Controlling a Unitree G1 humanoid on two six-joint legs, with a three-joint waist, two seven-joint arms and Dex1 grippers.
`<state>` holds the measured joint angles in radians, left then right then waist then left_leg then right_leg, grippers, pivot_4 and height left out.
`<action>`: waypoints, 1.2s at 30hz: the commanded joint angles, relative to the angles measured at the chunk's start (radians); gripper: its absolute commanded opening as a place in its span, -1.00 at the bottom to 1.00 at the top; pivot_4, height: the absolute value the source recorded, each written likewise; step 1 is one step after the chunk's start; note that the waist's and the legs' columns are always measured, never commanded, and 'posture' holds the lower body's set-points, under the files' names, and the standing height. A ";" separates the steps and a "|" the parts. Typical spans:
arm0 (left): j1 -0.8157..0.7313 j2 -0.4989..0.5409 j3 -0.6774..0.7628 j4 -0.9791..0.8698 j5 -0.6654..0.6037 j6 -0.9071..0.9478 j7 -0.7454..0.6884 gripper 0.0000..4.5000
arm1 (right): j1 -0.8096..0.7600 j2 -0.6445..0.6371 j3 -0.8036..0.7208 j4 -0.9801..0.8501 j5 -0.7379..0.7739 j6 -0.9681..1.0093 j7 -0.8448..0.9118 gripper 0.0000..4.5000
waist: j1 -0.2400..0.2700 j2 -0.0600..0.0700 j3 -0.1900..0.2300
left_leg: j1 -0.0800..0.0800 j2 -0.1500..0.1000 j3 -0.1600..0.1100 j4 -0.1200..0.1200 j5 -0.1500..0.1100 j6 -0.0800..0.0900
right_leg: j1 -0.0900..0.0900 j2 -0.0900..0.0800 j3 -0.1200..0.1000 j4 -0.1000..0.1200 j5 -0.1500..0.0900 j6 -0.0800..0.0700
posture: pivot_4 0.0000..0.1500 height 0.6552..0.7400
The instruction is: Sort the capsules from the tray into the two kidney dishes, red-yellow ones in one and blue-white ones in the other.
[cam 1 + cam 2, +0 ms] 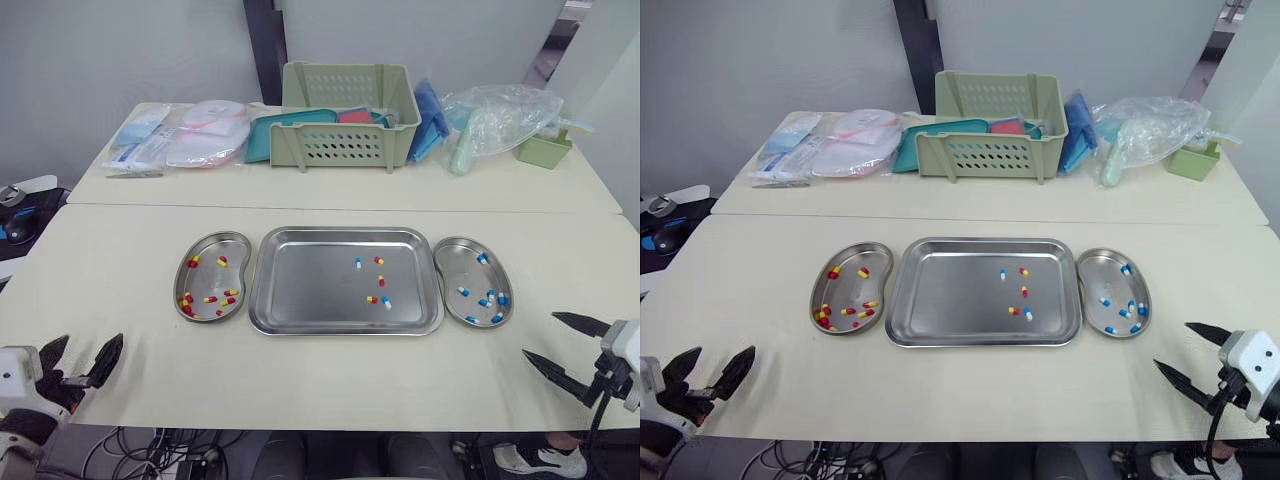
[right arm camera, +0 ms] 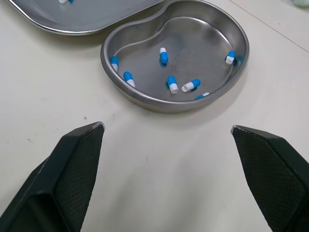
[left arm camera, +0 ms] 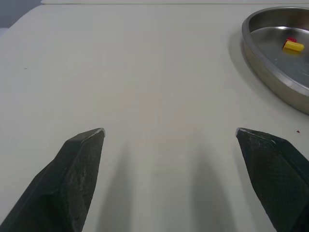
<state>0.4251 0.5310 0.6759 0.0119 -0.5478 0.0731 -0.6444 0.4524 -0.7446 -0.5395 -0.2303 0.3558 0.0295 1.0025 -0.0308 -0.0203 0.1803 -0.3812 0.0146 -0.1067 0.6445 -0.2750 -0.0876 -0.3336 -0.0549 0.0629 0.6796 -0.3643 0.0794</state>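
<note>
A steel tray (image 1: 300, 290) lies mid-table with a few capsules on its right half: red-yellow ones (image 1: 378, 261) and blue-white ones (image 1: 357, 264). The left kidney dish (image 1: 205, 258) holds several red-yellow capsules (image 1: 209, 299). The right kidney dish (image 1: 452, 262) holds several blue-white capsules (image 2: 171, 84). My left gripper (image 1: 80, 362) hovers open near the table's front left edge, left of the left dish (image 3: 270, 63). My right gripper (image 1: 560, 345) is open at the front right, just short of the right dish (image 2: 145, 46). Both hold nothing.
A second table behind carries a green basket (image 1: 346, 115), plastic-wrapped packets (image 1: 190, 135), a clear bag (image 1: 500, 120) and a small green box (image 1: 544, 150). Bare tabletop lies in front of the tray.
</note>
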 commanded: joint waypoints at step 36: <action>-0.019 -0.018 -0.462 -0.337 0.048 -0.136 -0.332 1.00 | 0.022 0.006 0.004 -0.023 0.006 -0.040 0.016 0.98 | -0.002 0.003 -0.002 | 0.001 0.000 0.001 0.000 0.000 0.000 | 0.001 0.000 0.001 0.000 0.000 0.000 | 1.00 1.00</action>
<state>0.4046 0.5192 0.2237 -0.3072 -0.4877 -0.0550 -0.9725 0.4640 -0.7415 -0.5078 -0.2223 0.3423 0.0059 1.0231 -0.0327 -0.0178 0.1786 -0.3803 0.0146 -0.1054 0.6448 -0.2750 -0.0876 -0.3326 -0.0548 0.0637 0.6801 -0.3642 0.0795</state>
